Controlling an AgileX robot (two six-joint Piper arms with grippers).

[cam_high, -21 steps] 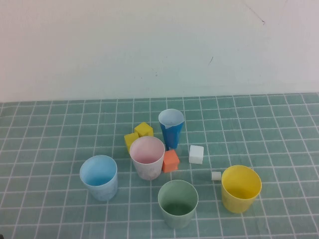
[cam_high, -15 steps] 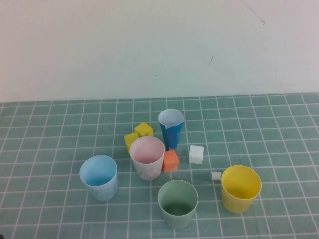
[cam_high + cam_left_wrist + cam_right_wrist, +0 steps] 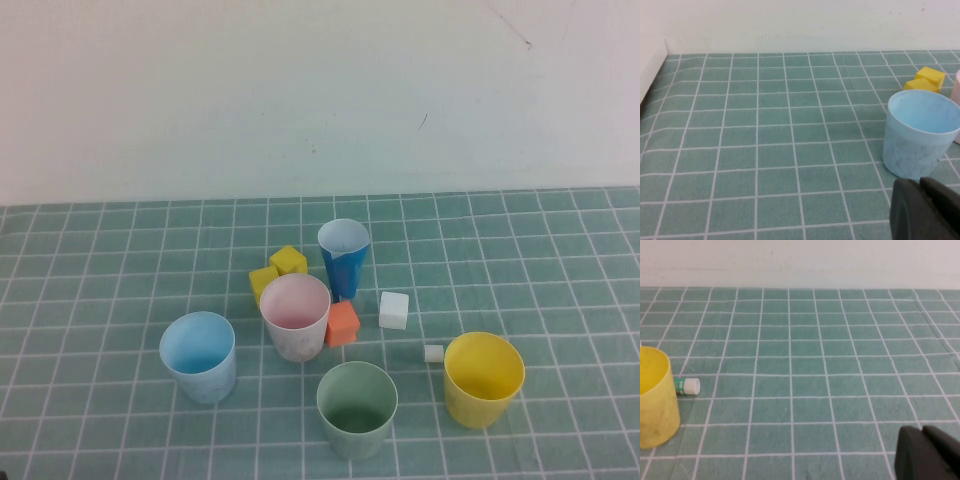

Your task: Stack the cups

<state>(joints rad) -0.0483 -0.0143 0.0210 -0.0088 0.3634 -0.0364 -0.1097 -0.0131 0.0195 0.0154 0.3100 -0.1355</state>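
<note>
The cups stand upright and apart near the bench's front edge, none nested yet: light blue cup, pink-white cup, green cup, yellow cup. The left gripper waits beside the blue cup and the right gripper near the yellow one, both closed and empty. A narrower dark blue cup stands behind. Both arms stay outside the high view.

High camera: above my side, angled down at tabletop, wall beyond, all cups in frame, moderately far. My left wrist camera: low, close, skims along tabletop toward wall; shares light blue cup with high view. My right wrist camera: same low forward look; shares yellow cup.
</note>
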